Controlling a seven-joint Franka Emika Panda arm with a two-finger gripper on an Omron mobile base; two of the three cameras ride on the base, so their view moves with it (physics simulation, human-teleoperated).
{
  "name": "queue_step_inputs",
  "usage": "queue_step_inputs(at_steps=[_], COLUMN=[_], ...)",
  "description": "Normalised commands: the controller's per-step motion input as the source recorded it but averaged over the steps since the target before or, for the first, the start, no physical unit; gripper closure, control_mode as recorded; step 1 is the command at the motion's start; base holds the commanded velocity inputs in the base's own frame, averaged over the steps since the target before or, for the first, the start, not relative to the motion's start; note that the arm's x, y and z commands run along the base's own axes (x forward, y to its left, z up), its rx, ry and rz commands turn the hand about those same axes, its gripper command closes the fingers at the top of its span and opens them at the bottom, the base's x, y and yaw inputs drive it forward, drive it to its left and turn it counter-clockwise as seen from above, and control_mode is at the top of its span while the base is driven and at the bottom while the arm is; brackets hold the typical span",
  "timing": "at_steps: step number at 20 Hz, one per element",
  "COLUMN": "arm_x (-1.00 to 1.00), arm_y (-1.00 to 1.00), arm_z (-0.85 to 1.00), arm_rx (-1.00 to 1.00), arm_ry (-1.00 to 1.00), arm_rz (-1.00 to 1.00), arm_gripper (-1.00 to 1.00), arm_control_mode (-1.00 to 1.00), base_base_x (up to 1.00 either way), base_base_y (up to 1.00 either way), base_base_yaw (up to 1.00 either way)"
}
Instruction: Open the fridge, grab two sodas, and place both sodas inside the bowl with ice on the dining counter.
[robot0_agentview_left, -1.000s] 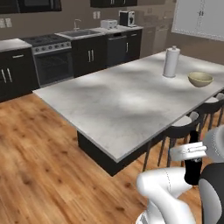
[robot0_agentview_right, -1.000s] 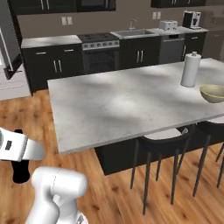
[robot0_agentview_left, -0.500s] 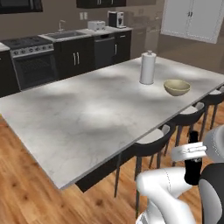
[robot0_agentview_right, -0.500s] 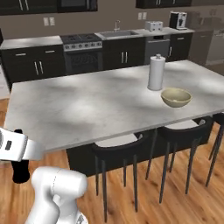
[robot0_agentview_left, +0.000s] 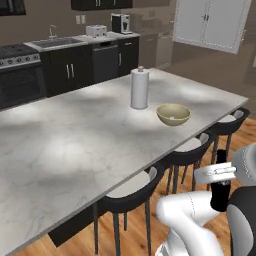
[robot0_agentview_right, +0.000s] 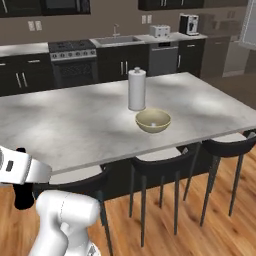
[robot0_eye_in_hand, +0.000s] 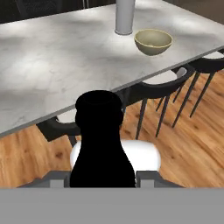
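Observation:
My gripper (robot0_eye_in_hand: 103, 177) is shut on a nearly black soda (robot0_eye_in_hand: 101, 144), a contour bottle held upright between the fingers. The left base view has the gripper (robot0_agentview_left: 220, 172) at the lower right, with the soda (robot0_agentview_left: 220, 196) hanging under it. Seen from the right base view, the gripper (robot0_agentview_right: 20, 172) and the soda (robot0_agentview_right: 22, 197) are at the lower left. Both hang over the wood floor, short of the dining counter (robot0_agentview_left: 65, 145) (robot0_agentview_right: 75, 125) (robot0_eye_in_hand: 52, 65). The tan bowl (robot0_agentview_left: 173, 114) (robot0_agentview_right: 153, 121) (robot0_eye_in_hand: 153, 41) sits near the counter's close edge.
A white paper towel roll (robot0_agentview_left: 139, 88) (robot0_agentview_right: 136, 89) stands just behind the bowl. Black stools (robot0_agentview_left: 130, 192) (robot0_agentview_right: 160, 162) (robot0_eye_in_hand: 162, 83) line the counter's near side, between me and the slab. Black cabinets, a stove (robot0_agentview_right: 72, 62) and a sink run along the back wall.
The base has driven, so the whole scene has shifted: the counter, bowl and stools are closer and more central. The gripper still holds the dark soda the same way.

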Motion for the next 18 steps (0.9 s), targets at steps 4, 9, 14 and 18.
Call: queue_step_inputs(at_steps=[4, 9, 14, 18], arm_x=[0.00, 0.00, 0.00, 0.00], arm_y=[0.00, 0.00, 0.00, 0.00], arm_z=[0.00, 0.00, 0.00, 0.00], arm_rx=[0.00, 0.00, 0.00, 0.00], arm_ry=[0.00, 0.00, 0.00, 0.00], arm_rz=[0.00, 0.00, 0.00, 0.00], arm_gripper=[1.00, 1.00, 1.00, 1.00], arm_control_mode=[1.00, 1.00, 1.00, 1.00], base_base_x=[0.36, 0.46, 0.64, 0.61], base_base_y=[-1.00, -0.76, -0.52, -0.39], base_base_yaw=[0.05, 0.13, 0.25, 0.32])
